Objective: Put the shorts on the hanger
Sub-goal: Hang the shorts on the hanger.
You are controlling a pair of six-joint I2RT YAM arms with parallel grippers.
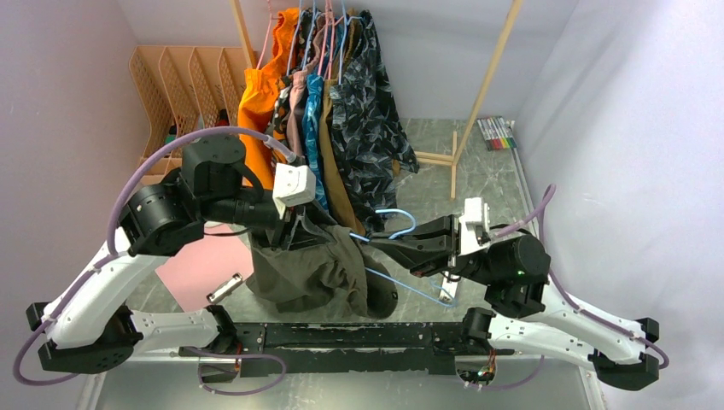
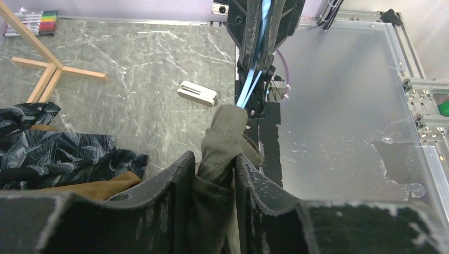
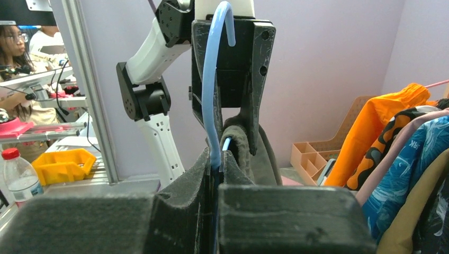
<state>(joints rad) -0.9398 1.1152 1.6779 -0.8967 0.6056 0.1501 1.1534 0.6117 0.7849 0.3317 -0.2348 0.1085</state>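
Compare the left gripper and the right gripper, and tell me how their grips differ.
The left gripper is shut on a thick fold of the olive shorts. The right gripper is shut on the thin light-blue hanger. The left gripper's jaws stand apart around the bunched cloth, while the right gripper's jaws sit almost together on the slim frame. Both are black, and each holds one item.

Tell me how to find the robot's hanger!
Look in front of the clothes rack, mid-table. The right gripper pinches a thin light-blue hanger by the green shorts. It is the only hanger off the rack.
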